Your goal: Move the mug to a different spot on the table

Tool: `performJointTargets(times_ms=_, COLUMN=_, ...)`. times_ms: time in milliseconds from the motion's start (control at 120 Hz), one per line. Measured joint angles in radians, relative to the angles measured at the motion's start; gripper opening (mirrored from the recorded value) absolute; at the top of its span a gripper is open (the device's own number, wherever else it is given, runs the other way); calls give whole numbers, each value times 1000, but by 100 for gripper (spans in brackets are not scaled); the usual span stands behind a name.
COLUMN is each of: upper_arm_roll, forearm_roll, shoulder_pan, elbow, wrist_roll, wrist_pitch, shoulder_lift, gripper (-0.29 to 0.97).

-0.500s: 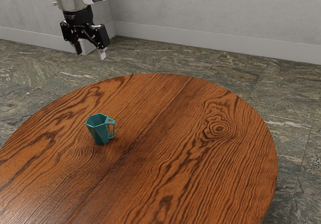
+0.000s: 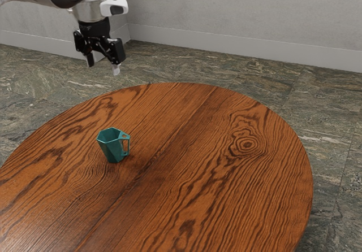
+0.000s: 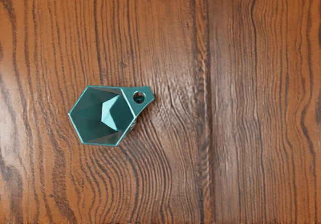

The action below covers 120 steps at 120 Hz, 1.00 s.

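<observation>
A teal faceted mug (image 2: 113, 144) stands upright on the round wooden table (image 2: 226, 167), on the exterior view's left half, its handle turned to the right. My gripper (image 2: 102, 65) hangs high above it with its two fingers spread apart and nothing between them, so it is open. From the wrist camera I look straight down into the mug (image 3: 106, 115), a hexagonal cup with its handle (image 3: 140, 98) sticking out to one side, well below the hand.
The table's rim (image 2: 305, 167) curves round at the exterior view's right. A marbled stone floor (image 2: 317, 99) and a grey wall with a pale baseboard (image 2: 243, 40) lie beyond it.
My hand has moved down a little and toward the exterior view's right. The mug has stayed in place.
</observation>
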Motion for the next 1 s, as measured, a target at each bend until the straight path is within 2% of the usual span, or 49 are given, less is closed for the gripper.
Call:
performJointTargets(times_ms=375, upper_arm_roll=8, forearm_roll=117, shoulder_pan=19, elbow=-6, wrist_roll=185, wrist_pitch=-5, shoulder_lift=150, gripper=68)
performJointTargets(times_ms=758, upper_arm_roll=4, forearm_roll=197, shoulder_pan=20, elbow=-65, wrist_roll=516, wrist_pitch=-10, shoulder_lift=167, gripper=68)
performJointTargets(times_ms=875, upper_arm_roll=3, forearm_roll=248, shoulder_pan=20, elbow=-67, wrist_roll=622, wrist_pitch=18, shoulder_lift=183, gripper=68)
performJointTargets(times_ms=1000, upper_arm_roll=-4, forearm_roll=266, shoulder_pan=21, elbow=-75, wrist_roll=719, wrist_pitch=55, shoulder_lift=188, gripper=68)
